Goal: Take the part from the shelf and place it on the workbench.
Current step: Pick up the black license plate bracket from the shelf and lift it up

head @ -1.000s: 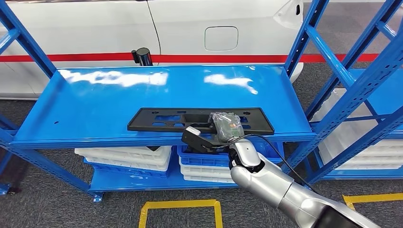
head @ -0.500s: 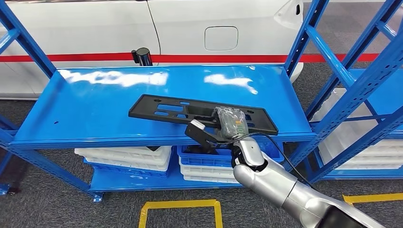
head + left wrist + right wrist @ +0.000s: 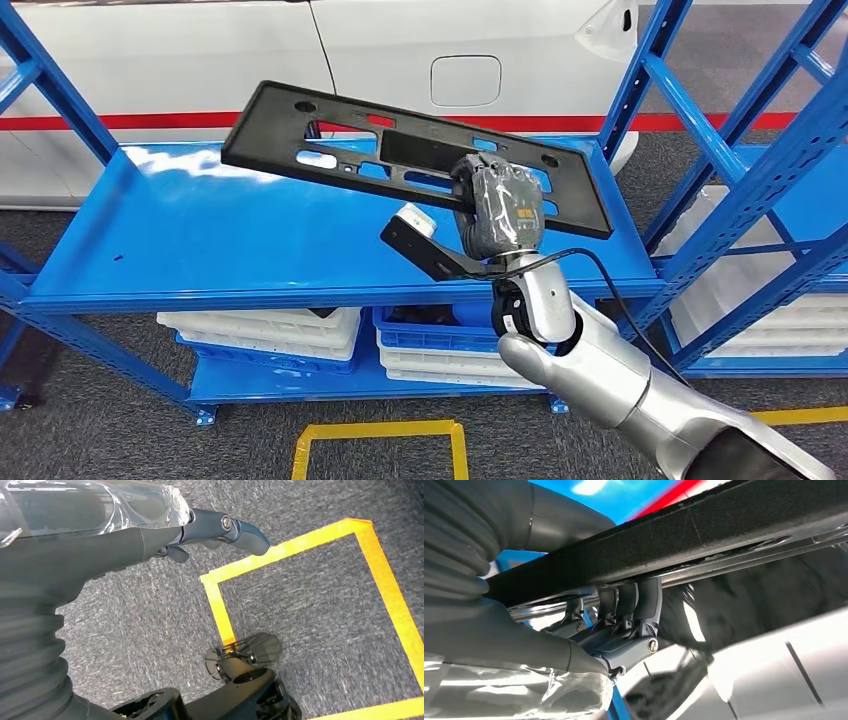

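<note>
Long flat black plastic part w/ cut-out slots point(image 3: 400, 160) has come up off the glossy blue metal shelf deck point(image 3: 200, 230): 1 s ago it lay flat near the deck's front edge, now it's well above the deck, tilted. Right robot hand point(image 3: 497, 207), plastic-wrapped, grips it off-centre, fingers point(image 3: 639, 602) hooked round the part's edge. So pickup looks done; carry to the table is what's left, and no table visible yet. Long overhang away from the grip could swing. Left robot hand point(image 3: 220, 530) hangs over grey carpet; nearest finger held out nearly straight, others partly hidden behind it.
</note>
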Tool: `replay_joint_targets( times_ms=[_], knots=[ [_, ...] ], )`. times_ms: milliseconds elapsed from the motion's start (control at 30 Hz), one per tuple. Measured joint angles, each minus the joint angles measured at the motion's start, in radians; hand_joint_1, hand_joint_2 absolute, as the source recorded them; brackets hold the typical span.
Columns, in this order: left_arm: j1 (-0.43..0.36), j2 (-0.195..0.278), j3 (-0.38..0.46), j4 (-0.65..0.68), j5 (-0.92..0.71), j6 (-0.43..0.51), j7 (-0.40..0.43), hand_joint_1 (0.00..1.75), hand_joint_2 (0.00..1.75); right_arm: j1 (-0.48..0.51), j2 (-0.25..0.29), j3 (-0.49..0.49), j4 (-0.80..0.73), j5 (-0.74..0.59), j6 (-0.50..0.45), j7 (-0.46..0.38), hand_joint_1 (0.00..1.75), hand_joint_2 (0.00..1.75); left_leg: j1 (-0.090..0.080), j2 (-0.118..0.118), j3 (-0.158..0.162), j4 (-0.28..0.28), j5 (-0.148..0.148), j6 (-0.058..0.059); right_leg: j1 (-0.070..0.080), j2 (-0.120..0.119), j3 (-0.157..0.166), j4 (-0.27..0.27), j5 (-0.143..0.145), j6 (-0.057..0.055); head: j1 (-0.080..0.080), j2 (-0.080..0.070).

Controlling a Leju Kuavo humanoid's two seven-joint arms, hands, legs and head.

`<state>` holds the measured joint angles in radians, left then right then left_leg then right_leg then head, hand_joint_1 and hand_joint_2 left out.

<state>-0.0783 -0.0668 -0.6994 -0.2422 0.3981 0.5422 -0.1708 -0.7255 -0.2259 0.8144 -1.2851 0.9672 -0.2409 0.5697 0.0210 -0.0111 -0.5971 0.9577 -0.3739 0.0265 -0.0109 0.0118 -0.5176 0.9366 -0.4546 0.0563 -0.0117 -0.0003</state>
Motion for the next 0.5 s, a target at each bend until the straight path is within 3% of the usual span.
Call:
replay_joint_targets(
  times_ms=[500],
  knots=[
    [0.0,0.0,0.0,0.0,0.019,0.004,-0.006,0.0,1.75,0.013,-0.046,-0.07,-0.275,0.066,-0.017,0.023,1.75,1.75,-0.001,0.0,0.0,0.001,0.0,0.0,0.0,0.0,0.0,-0.001,0.0,0.0,0.0,0.0]
  ],
)
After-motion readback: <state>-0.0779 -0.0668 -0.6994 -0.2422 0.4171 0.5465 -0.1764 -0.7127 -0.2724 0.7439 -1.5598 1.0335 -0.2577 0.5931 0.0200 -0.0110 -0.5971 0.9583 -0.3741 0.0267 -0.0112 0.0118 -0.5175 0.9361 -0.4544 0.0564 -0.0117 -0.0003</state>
